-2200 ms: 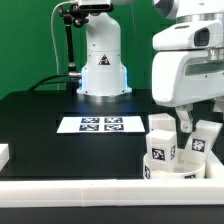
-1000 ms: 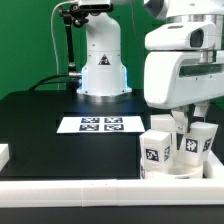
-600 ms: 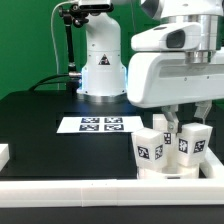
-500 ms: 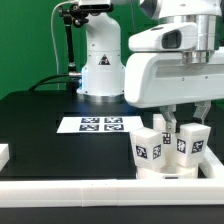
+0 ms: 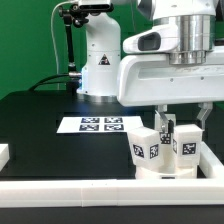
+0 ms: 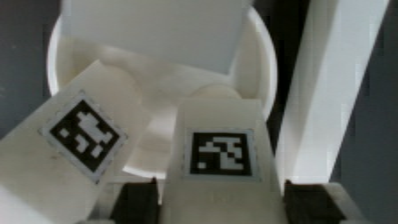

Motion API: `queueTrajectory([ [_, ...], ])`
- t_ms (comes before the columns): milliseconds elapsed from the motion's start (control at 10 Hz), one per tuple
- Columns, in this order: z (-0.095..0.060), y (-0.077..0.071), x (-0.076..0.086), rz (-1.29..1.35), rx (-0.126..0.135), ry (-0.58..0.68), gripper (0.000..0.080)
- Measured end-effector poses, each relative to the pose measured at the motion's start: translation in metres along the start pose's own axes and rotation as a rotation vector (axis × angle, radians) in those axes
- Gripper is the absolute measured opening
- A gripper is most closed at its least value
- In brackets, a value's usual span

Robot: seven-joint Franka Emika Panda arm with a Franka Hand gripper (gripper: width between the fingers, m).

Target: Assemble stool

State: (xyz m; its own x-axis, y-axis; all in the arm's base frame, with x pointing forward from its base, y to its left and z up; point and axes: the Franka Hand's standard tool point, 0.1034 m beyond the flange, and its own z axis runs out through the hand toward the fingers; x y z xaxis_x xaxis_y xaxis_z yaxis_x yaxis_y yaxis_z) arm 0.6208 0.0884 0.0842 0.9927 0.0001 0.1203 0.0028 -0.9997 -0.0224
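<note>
Green backdrop, black table (image 5: 40, 120), with the marker board (image 5: 98, 125) lying flat mid-table. Off toward the exterior view's right of that board, nearer the front rail (image 5: 70, 188), sits the stool (image 5: 160, 165): round seat, tagged legs (image 5: 146, 148) standing up. The gripper (image 5: 170, 128) hangs directly over it, fingers (image 5: 168, 127) down among the legs; they pinch one.
</note>
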Motion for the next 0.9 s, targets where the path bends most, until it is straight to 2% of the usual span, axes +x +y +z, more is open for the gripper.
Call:
queueTrajectory([
  [400,0.0003,-0.0007,-0.0004,0.281,0.005,-0.001,0.0337],
  [900,-0.0001,-0.0024,0.0011,0.709,0.036,0.001,0.0337],
])
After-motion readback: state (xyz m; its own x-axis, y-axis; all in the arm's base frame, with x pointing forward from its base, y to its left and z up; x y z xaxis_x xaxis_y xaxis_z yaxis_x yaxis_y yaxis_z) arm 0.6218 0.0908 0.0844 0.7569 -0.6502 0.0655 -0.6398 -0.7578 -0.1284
